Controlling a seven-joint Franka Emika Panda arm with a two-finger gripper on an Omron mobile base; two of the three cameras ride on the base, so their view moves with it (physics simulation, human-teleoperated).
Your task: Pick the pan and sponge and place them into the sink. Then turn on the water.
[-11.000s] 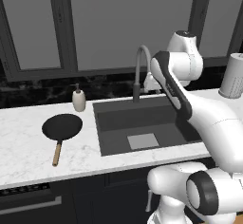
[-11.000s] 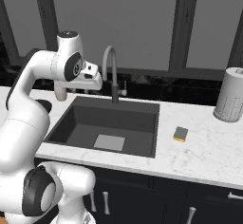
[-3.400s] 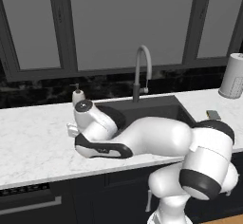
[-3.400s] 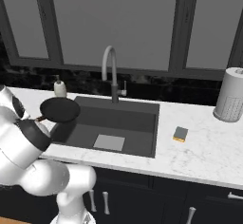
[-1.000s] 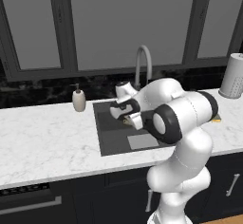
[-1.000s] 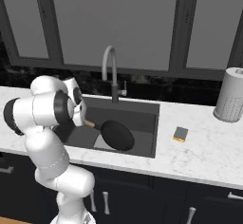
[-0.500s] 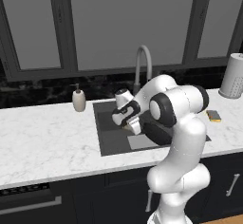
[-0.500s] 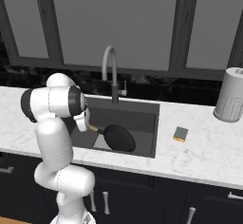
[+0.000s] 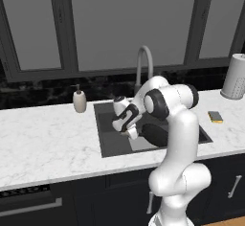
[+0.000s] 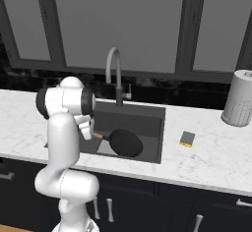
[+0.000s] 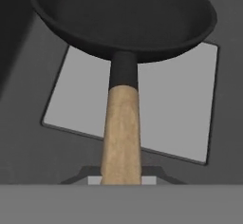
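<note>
My gripper (image 9: 130, 133) is down inside the sink (image 9: 103, 141), shut on the wooden handle (image 11: 121, 128) of the black pan (image 11: 123, 14). The pan (image 10: 125, 142) hangs low in the basin over the pale drain plate (image 11: 175, 109); I cannot tell whether it touches the floor. In the left base view the pan (image 9: 155, 134) is partly hidden behind my arm. The yellow sponge (image 10: 187, 138) with its grey-green top lies on the marble right of the sink (image 10: 147, 115), and appears in the left base view as the sponge (image 9: 215, 117). No water runs from the faucet (image 10: 114, 64).
A soap bottle (image 9: 79, 100) stands at the sink's back left corner. A tall grey canister (image 10: 238, 98) stands at the far right of the counter. The gooseneck faucet (image 9: 143, 60) arches over the basin's back edge. My own arm crosses the front of the sink.
The hand and the pan have sunk a little lower into the basin, and the arm has folded in closer. The grip on the handle is unchanged.
</note>
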